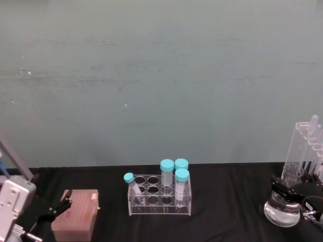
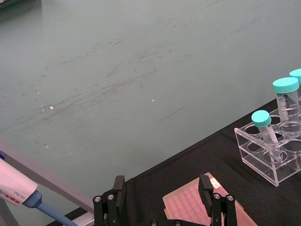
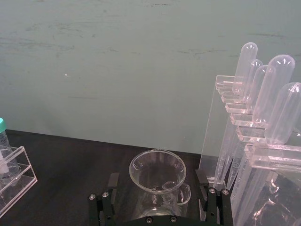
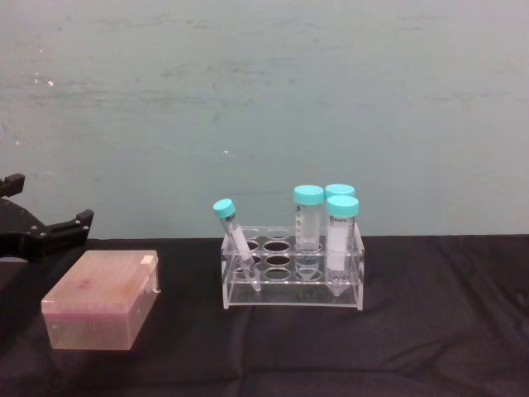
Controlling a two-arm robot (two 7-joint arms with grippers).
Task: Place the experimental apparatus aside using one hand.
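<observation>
At the table's far right stands the experimental apparatus: a tall clear rack [image 1: 305, 146] of upside-down test tubes and, in front of it, a glass conical flask [image 1: 279, 212]. My right gripper [image 1: 288, 191] is at the flask's neck. In the right wrist view this gripper [image 3: 157, 182] is open, with a finger [image 3: 113, 182] on each side of the flask's mouth [image 3: 157, 169] and a gap to the glass. My left gripper [image 2: 161, 186] hangs open at the table's left, just above a pink tip box [image 2: 197, 207].
A clear tube rack [image 1: 160, 196] with several teal-capped tubes stands mid-table. The pink tip box [image 1: 75, 216] lies left of it, with the left gripper [image 4: 48, 201] beside it. A pipette [image 2: 19, 193] sits at the far left. Black cloth covers the table, against a green wall.
</observation>
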